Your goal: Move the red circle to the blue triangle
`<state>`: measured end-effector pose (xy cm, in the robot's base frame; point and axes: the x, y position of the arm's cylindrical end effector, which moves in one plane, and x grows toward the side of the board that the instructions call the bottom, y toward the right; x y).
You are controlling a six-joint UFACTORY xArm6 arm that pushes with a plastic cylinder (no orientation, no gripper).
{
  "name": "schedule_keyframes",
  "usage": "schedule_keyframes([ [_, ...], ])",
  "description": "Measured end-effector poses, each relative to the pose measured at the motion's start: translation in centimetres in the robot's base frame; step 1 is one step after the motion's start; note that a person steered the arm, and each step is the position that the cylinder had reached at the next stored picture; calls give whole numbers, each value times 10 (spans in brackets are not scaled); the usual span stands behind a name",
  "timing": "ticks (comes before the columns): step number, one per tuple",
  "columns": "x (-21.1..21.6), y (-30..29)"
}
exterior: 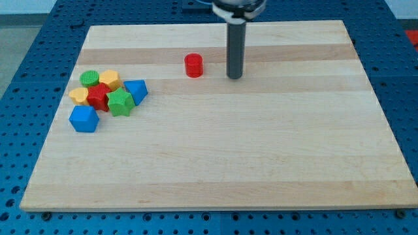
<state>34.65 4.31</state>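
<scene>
The red circle (193, 65) is sitting alone in the upper middle of the frame, well apart from the blue triangle (136, 91), which is lying at the right edge of the cluster in the left part of the wooden board (261, 163). So the job is looking barely begun: the whole stretch between the two is waiting to be covered.

The tip (234, 76) is resting just to the right of the red circle, near it but not touching; a strip of bare wood is showing between them. Being a plain rod, it is gripping nothing and has nothing to open or close. From where it is standing, a push toward the lower left seems the natural line.

The path itself is looking free, but the triangle is keeping close company. A green star (120, 102) is pressing against its left side, with a red block (99, 96), a yellow block (109, 79), a green circle (89, 78) and another yellow block (79, 96) packed behind, and a blue cube (83, 119) lying below. An overlong shove would probably be scattering that cluster.
</scene>
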Motion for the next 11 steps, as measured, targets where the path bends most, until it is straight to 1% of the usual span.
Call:
schedule_keyframes([
  [1, -15, -20],
  [2, -18, -52],
  [3, -29, -75],
  [4, -29, -98],
  [6, -7, -123],
  [9, 2, -196],
  [10, 2, -198],
  [11, -4, -188],
])
